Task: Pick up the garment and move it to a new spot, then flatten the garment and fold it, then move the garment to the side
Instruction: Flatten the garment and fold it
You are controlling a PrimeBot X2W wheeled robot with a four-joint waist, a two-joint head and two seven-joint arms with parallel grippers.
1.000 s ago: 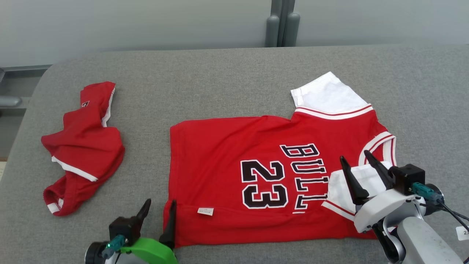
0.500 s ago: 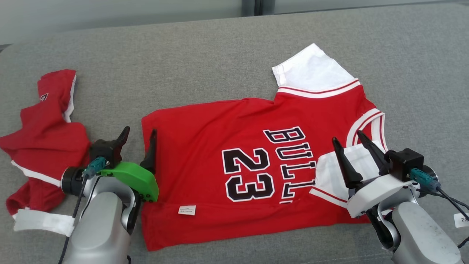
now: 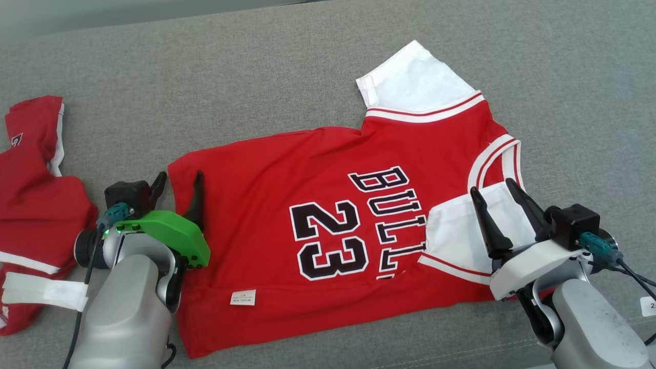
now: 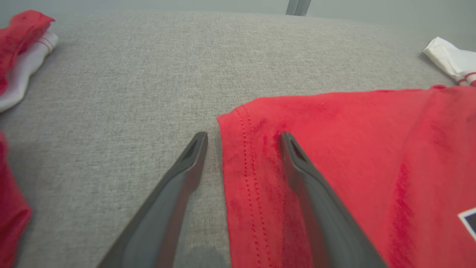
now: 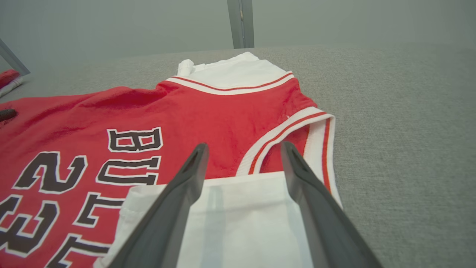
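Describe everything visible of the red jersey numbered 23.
The red jersey lies flat, print up, on the grey surface. Soft-looking knit; black "BULL" and "23" edged white, striped neck trim. The far white sleeve spreads out; the near white sleeve is folded onto the chest. A white label sits near the hem. The open left tool straddles its hem; the open right tool is over the folded sleeve.

A crumpled red-and-white garment [image 3: 36,205] lies at the left end of the grey fabric-covered bench [image 3: 256,72]. A small white tag [image 3: 648,306] sits near its right edge; a grey post [image 5: 241,22] stands behind it.
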